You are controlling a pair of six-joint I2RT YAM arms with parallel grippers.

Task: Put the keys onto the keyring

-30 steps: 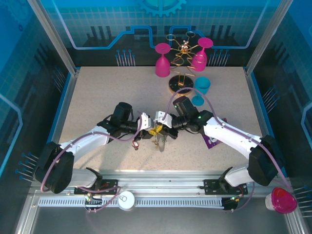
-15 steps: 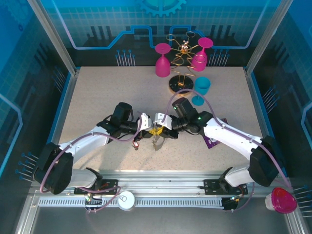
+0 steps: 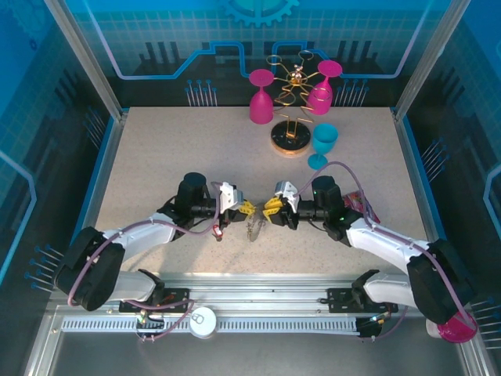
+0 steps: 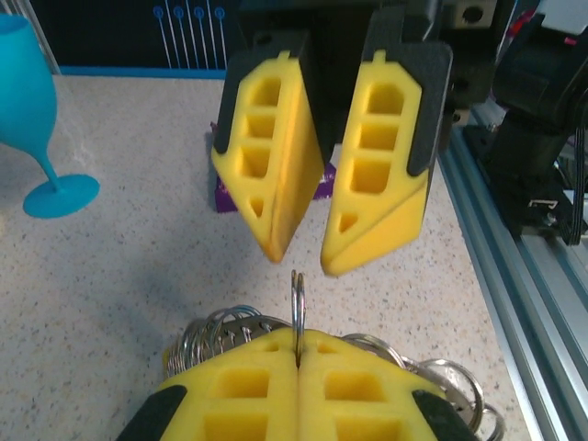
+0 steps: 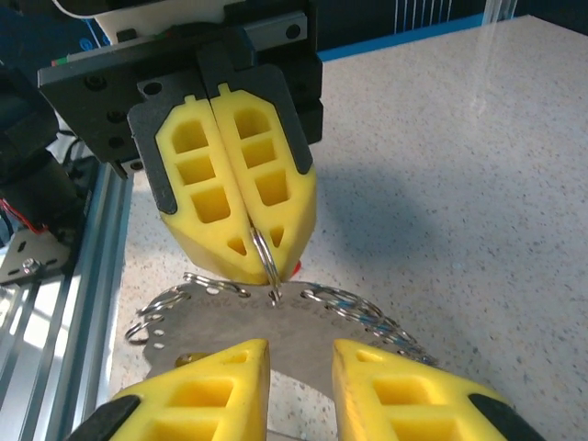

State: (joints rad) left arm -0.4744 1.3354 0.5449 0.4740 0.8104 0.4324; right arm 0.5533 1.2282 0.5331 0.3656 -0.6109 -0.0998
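The keyring [image 5: 276, 322] is a flat grey metal loop with holes and several small silver split rings along its edge; it hangs low between the two arms [image 3: 252, 229]. My left gripper [image 4: 299, 342] is shut on one small split ring [image 4: 297, 299] hooked through a hole in its rim, which the right wrist view shows too [image 5: 265, 262]. My right gripper [image 5: 300, 354] stands open just short of the loop, nothing between its fingers, facing the left gripper [image 3: 245, 208]. A small red bit [image 5: 296, 269], perhaps a key's head, peeks from behind the left fingers. The other keys are hidden.
A purple packet [image 3: 364, 205] lies by the right arm. A blue glass [image 3: 325, 141] stands near the round wooden base [image 3: 288, 141] of the gold rack with pink glasses [image 3: 262, 98]. The metal rail [image 4: 514, 303] runs along the table's near edge.
The right gripper has opened and drawn back to the right. The left gripper has shut on the small split ring.
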